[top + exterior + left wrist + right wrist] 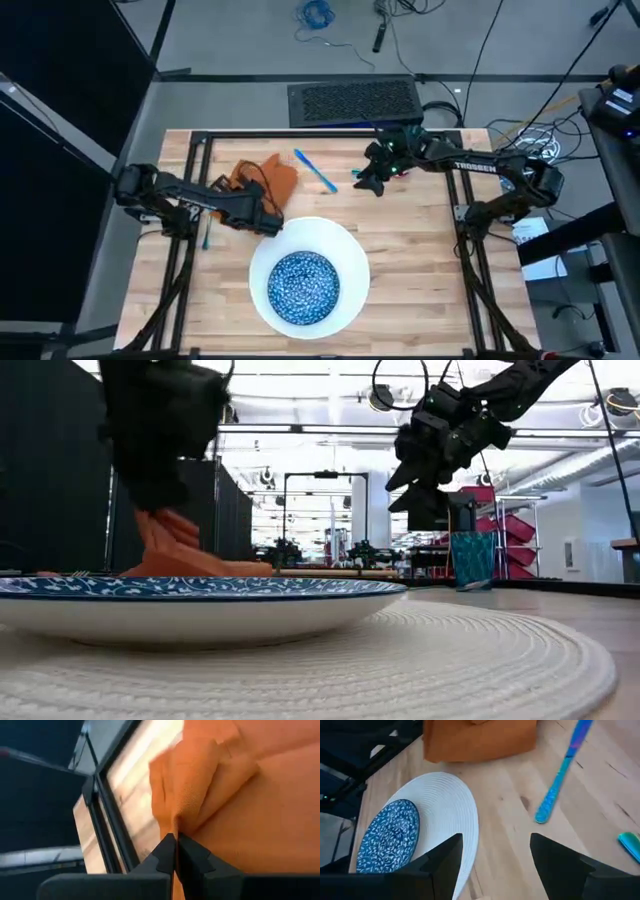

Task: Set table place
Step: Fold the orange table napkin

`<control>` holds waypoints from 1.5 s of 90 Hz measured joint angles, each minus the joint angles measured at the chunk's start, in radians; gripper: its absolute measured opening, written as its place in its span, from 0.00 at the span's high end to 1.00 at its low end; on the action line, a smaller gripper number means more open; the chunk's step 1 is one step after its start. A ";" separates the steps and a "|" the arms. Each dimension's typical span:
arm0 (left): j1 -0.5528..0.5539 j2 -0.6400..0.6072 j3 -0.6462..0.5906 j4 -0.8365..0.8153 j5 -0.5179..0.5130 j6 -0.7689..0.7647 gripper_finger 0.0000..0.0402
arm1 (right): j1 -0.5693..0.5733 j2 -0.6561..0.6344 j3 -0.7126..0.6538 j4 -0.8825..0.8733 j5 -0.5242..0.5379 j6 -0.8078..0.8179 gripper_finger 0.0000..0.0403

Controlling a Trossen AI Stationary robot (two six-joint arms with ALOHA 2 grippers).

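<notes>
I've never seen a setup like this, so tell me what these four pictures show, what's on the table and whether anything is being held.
It is a robot with two dark arms working at a wooden table. One picture looks straight down, one looks level across the tabletop, and two come from cameras on the arms' wrists. On the table sit a white placemat with a blue patterned plate on it, an orange napkin and a blue piece of cutlery. The left claw is shut on a fold of the napkin. The right claw is open and holds nothing, hanging above the table.
</notes>
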 joint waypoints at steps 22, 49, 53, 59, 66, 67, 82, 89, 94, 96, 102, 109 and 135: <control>-0.049 0.001 -0.091 0.114 0.028 -0.056 1.00 | 0.014 0.000 0.000 0.029 0.005 0.030 0.45; -0.068 0.001 -0.092 0.164 0.067 -0.049 1.00 | 0.014 0.000 0.000 0.038 0.005 0.052 0.45; -0.071 0.001 -0.092 0.160 0.072 -0.020 0.99 | 0.014 0.000 0.000 0.044 0.005 0.052 0.45; -0.070 0.001 -0.092 0.154 0.096 0.014 0.97 | 0.014 0.000 0.000 0.051 0.005 0.052 0.45; -0.070 0.001 -0.092 0.143 0.117 0.060 0.93 | 0.014 0.000 0.000 0.051 0.005 0.052 0.45; -0.070 0.001 -0.092 0.141 0.118 0.065 0.92 | 0.014 0.000 0.000 0.051 0.005 0.052 0.45; -0.068 0.001 -0.092 0.036 0.145 0.108 0.79 | 0.014 0.000 0.000 0.037 0.005 0.047 0.45; -0.066 0.001 -0.092 -0.064 0.143 0.083 0.73 | 0.014 0.000 0.000 0.034 0.005 0.044 0.45; -0.060 0.001 -0.092 -0.158 0.123 -0.018 0.70 | 0.014 0.000 0.000 0.035 0.004 0.044 0.45; -0.058 0.001 -0.092 -0.185 0.108 -0.065 0.69 | 0.014 0.000 0.000 0.036 0.004 0.044 0.45; -0.061 -0.009 -0.090 -0.180 0.046 -0.154 0.67 | 0.025 0.011 0.000 0.060 0.004 0.044 0.46; -0.084 -0.063 -0.078 -0.041 -0.045 -0.135 0.67 | 0.050 0.045 0.000 0.121 0.001 0.049 0.46; -0.015 -0.332 -0.089 0.438 -0.073 0.283 0.67 | 0.144 0.314 0.223 0.214 0.000 0.065 0.60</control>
